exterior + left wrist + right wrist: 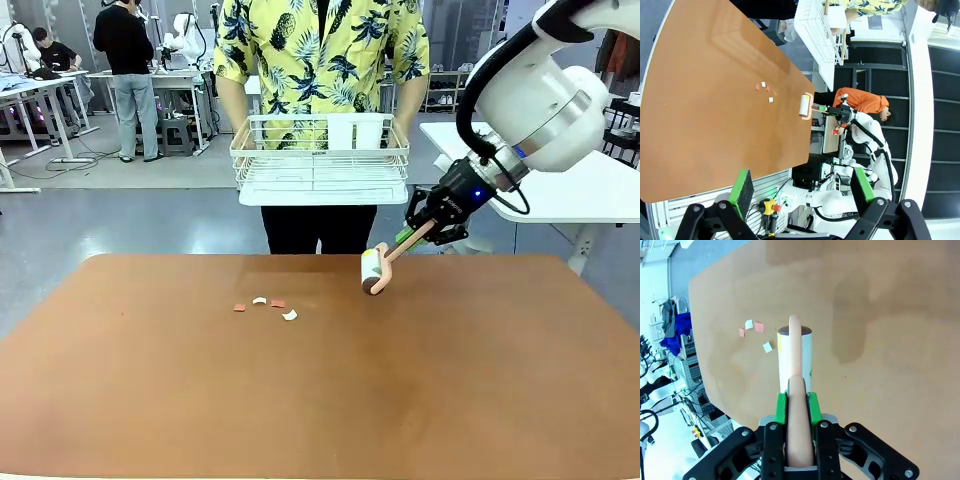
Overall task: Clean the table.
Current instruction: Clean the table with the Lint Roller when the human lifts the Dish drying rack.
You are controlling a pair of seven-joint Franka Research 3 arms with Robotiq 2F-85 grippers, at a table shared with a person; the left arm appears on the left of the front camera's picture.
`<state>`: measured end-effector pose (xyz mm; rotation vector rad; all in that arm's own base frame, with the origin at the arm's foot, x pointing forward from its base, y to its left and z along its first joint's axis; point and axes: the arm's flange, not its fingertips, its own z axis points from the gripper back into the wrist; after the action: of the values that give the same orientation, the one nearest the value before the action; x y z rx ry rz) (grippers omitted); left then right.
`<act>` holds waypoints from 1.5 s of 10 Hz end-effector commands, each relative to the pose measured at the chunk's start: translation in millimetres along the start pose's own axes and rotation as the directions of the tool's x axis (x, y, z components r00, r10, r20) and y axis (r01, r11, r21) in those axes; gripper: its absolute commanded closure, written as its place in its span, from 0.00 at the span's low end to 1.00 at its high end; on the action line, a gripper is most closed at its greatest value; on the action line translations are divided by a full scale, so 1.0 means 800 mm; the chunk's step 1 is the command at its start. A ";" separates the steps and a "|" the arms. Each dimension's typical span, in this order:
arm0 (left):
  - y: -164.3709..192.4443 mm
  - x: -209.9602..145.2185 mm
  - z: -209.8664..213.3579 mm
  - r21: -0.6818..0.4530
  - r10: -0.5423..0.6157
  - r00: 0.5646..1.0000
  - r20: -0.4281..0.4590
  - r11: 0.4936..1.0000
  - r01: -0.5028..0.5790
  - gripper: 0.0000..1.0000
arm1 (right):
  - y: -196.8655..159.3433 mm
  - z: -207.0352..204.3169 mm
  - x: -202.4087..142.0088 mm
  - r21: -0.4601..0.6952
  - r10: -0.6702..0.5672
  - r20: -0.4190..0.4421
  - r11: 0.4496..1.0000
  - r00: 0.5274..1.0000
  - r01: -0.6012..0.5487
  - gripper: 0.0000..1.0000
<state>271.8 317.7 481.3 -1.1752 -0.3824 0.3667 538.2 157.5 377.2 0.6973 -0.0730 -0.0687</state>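
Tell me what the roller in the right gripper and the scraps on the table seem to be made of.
Roller: pale roll, probably sticky paper sheets wound on a dark core; its smooth pink handle, clamped in the right gripper, looks like matte plastic. Scraps on the table: thin, flat white and pink bits, likely paper.

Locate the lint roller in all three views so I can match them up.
Front view: lint roller right of centre, near the far edge of the table.
Left wrist view: lint roller mid-frame, at the table's right-hand edge.
Right wrist view: lint roller dead centre, pointing up the frame.
Shared landmark: the paper scraps beside the roll.
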 end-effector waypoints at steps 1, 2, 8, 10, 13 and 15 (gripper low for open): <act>0.001 -0.004 0.002 -0.009 -0.016 1.000 0.006 1.000 0.016 0.00 | 0.003 -0.010 0.000 0.004 -0.017 0.035 1.000 0.999 0.016 0.79; 0.001 -0.004 0.002 -0.009 -0.016 1.000 0.006 1.000 0.016 0.00 | 0.006 -0.022 -0.003 -0.035 -0.010 0.042 0.999 0.999 0.011 0.79; 0.001 -0.004 0.002 -0.009 -0.016 1.000 0.006 1.000 0.016 0.00 | 0.001 -0.083 -0.013 -0.026 -0.024 -0.012 0.999 1.000 0.024 0.79; 0.001 -0.004 0.002 -0.009 -0.016 1.000 0.006 1.000 0.016 0.00 | -0.008 -0.099 -0.026 -0.010 -0.036 -0.031 0.999 0.999 0.036 0.79; 0.001 -0.004 0.002 -0.009 -0.016 1.000 0.006 1.000 0.016 0.00 | -0.017 -0.112 -0.028 -0.026 -0.045 -0.045 0.999 0.998 0.044 0.79; 0.001 -0.004 0.002 -0.009 -0.016 1.000 0.006 1.000 0.016 0.00 | -0.022 -0.116 -0.026 -0.038 -0.055 -0.034 0.998 0.998 0.054 0.79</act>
<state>271.7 317.7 481.3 -1.1752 -0.3825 0.3669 526.0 201.1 300.3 0.6696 0.0089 -0.0902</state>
